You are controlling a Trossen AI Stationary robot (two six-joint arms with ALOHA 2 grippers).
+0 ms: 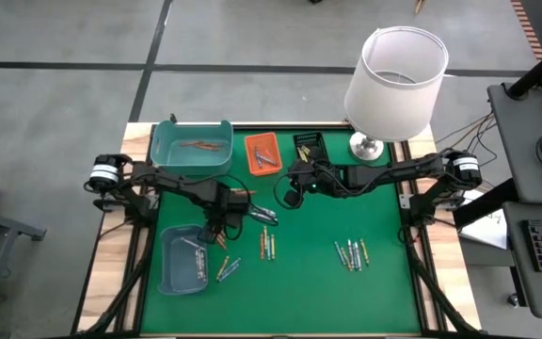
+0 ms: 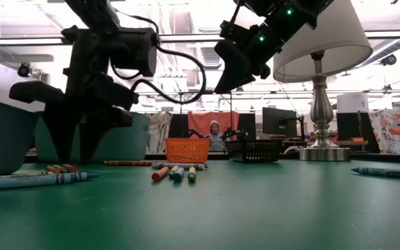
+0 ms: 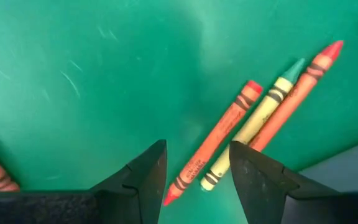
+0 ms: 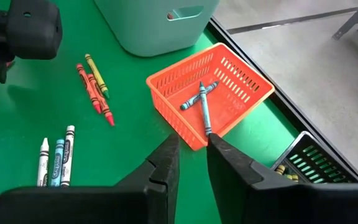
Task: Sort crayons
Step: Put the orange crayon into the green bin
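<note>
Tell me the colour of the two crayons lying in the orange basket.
Both crayons are blue, crossed in the orange basket; the right wrist view shows them best.

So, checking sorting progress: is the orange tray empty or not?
Not empty. The orange tray holds two blue crayons lying crossed, as the right wrist view shows.

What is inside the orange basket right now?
The orange basket holds two blue crayons lying crossed on its floor, as the right wrist view shows. The near wall hides a strip of the floor, so anything lying there cannot be seen.

Matt green felt-like mat (image 1: 309,282), paper-wrapped crayons (image 3: 253,127), perforated plastic orange basket (image 4: 229,84).
</note>
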